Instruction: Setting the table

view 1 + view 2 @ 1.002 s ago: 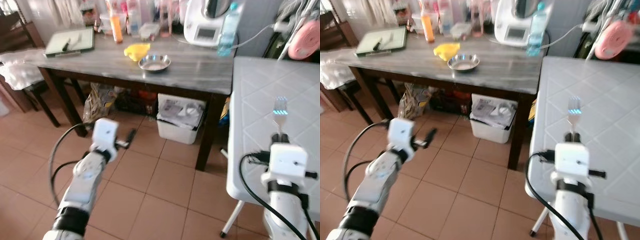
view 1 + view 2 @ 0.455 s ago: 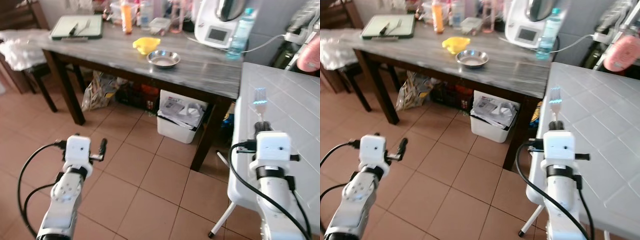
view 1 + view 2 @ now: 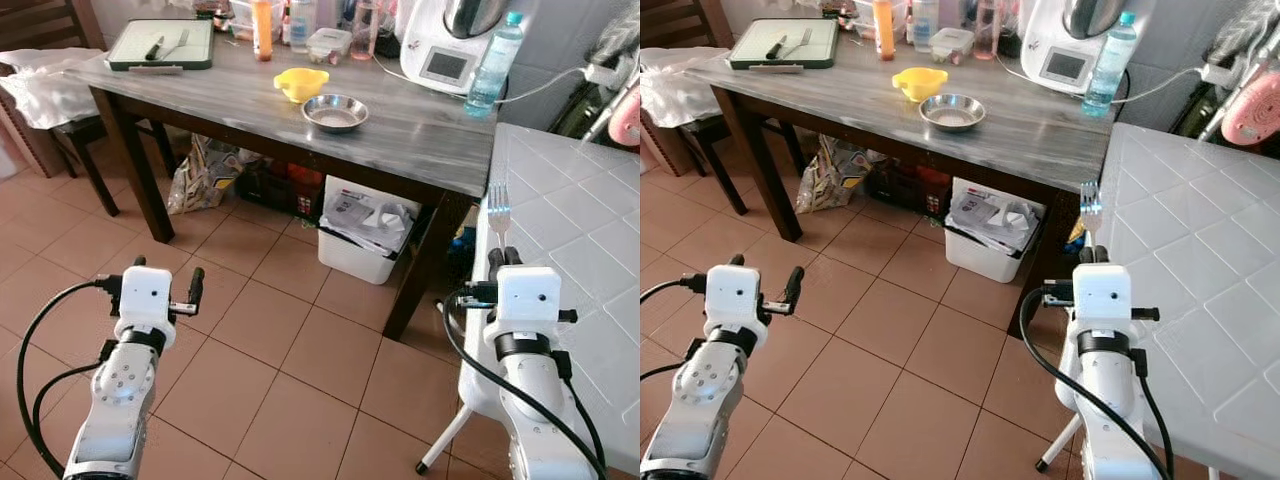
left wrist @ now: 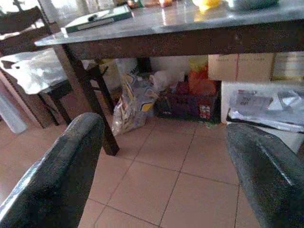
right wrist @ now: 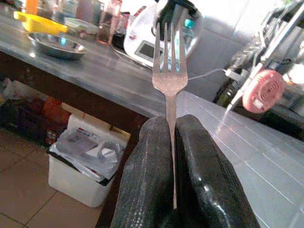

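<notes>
My right gripper (image 3: 504, 257) is shut on the handle of a silver fork (image 3: 498, 205), which lies about level with its tines forward, at the near left edge of the white tiled table (image 3: 575, 215). The right wrist view has the fork (image 5: 168, 71) pinched between the two black fingers (image 5: 145, 161). My left gripper (image 3: 167, 272) is held level at about table-top height over the tile floor with its fingers (image 4: 61, 175) wide open and nothing between them. On the grey-topped dark wooden table (image 3: 410, 135) ahead stand a steel bowl (image 3: 335, 111) and a yellow bowl (image 3: 300, 83).
A green tray (image 3: 163, 45) with cutlery lies at the table's far left corner. Bottles, a white appliance (image 3: 452, 40) and a water bottle (image 3: 497, 62) line the back. A white bin (image 3: 368, 228) and bags sit under the table. A chair with a white bag (image 3: 45, 85) stands left.
The whole view has shifted, so the camera moved and now shows more floor and table. My left gripper sits nearer my body and further left. The fork stays held about level.
</notes>
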